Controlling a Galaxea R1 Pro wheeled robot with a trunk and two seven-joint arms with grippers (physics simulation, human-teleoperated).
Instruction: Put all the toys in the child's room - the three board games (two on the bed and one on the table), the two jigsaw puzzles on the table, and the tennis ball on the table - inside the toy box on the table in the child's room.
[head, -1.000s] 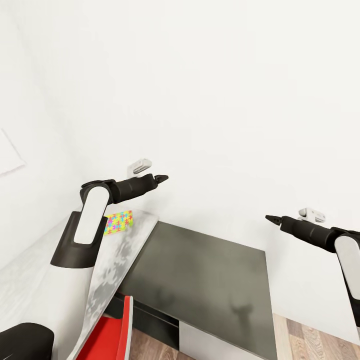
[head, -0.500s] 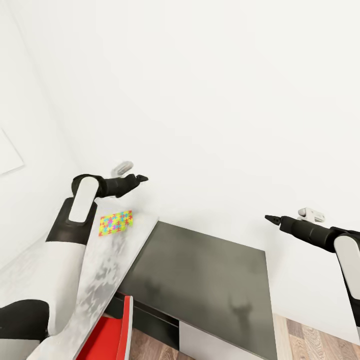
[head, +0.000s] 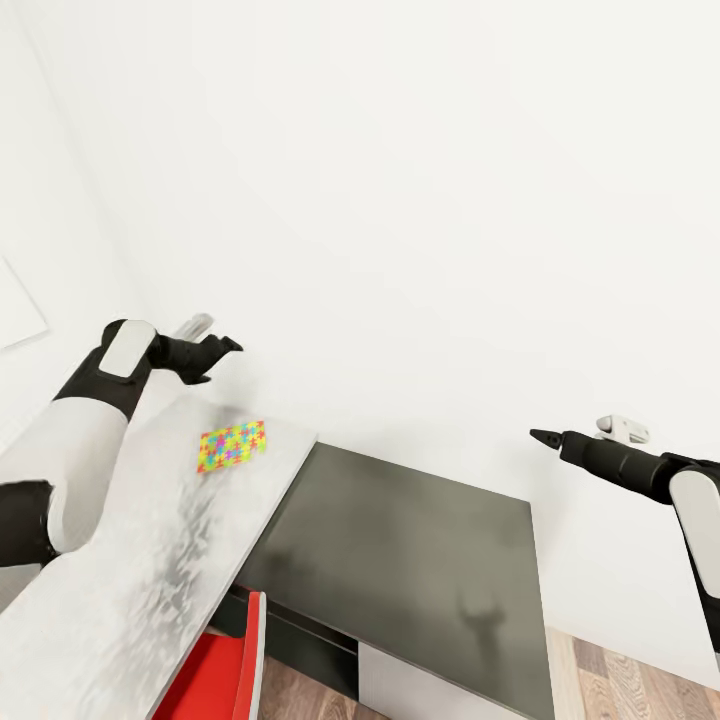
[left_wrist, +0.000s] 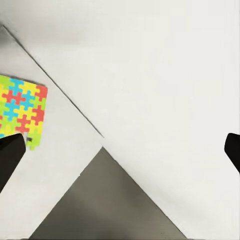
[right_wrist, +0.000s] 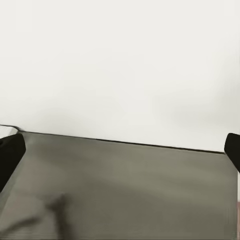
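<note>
Left claw (head: 228, 346) is hanging in the air above the far end of the light marbled surface (head: 120, 580), close to the white wall (head: 420, 200), touching nothing. In the left wrist view its two fingertips (left_wrist: 10, 155) are sitting at opposite edges of the frame, so the fingers are spread wide apart with nothing between them.

Jigsaw puzzle (head: 231, 445) is lying flat on the marbled surface near its far right corner, below and just right of the left claw in the head view. The left wrist view is catching it too (left_wrist: 22, 112): bright multicolour interlocking pieces, lying beside one fingertip but not touching it.

A red item (head: 215, 665) is showing at the near edge of the marbled surface, partly tucked under it; cannot tell what it is.

Dark grey cabinet top (head: 420, 560) is butting up against the right side of the marbled surface, sitting lower, with shadows of both arms falling on it. Wood floor (head: 620, 680) is showing past its right end.

Right claw (head: 545, 436) is hovering over the right part of the dark top, pointing left, holding nothing. In the right wrist view its fingertips (right_wrist: 11, 152) are also at opposite frame edges: spread wide, with the dark top (right_wrist: 120, 190) and the wall between them.
</note>
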